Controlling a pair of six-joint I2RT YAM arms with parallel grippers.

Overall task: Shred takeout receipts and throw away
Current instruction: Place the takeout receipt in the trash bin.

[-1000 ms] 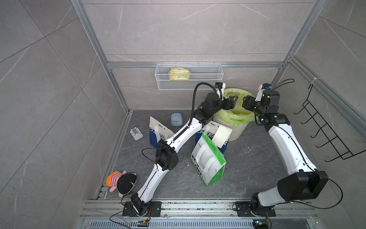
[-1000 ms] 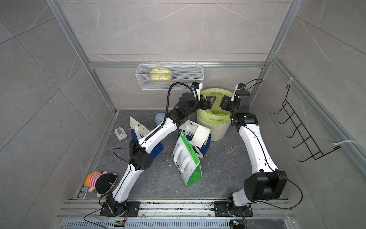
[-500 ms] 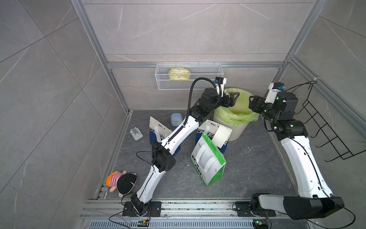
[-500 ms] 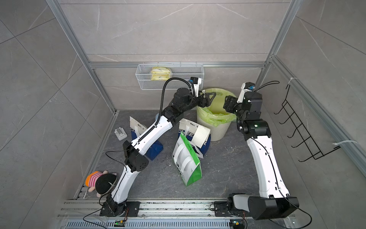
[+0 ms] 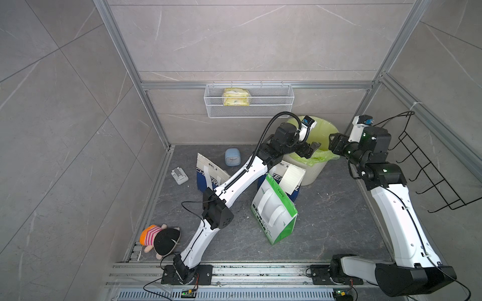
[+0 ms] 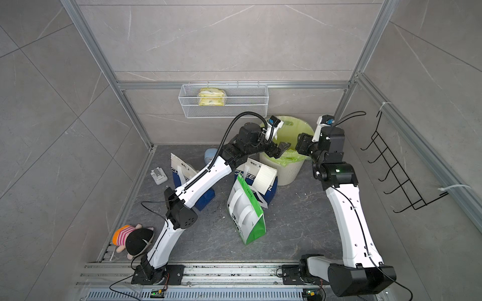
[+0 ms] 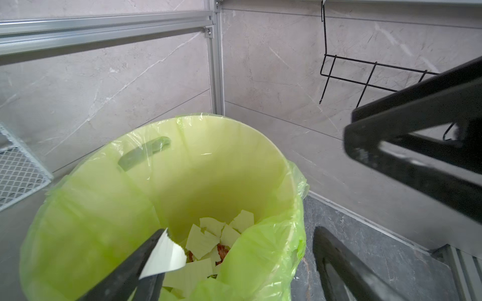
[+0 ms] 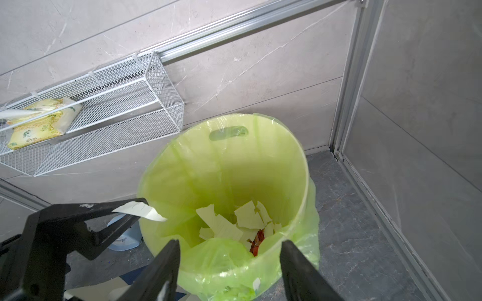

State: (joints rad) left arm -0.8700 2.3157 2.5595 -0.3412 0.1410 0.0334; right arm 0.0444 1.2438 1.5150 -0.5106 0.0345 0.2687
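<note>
The torn white paper scrap of a takeout receipt (image 7: pixel 164 256) is very light, limp and easily torn, so I judge it best pinched at an edge. The left end effector (image 7: pixel 241 232) is spread wide, yet the scrap clings to one finger (image 7: pixel 125 271), above the round green-lined bin (image 7: pixel 91 221). The right end effector (image 8: pixel 230 243), opposite, is spread and empty.

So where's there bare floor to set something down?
Widest bare floor lies between the green-and-white bag and the right arm. A smaller patch sits between the plush doll and a blue-and-white bag. Around the bin it is crowded.
</note>
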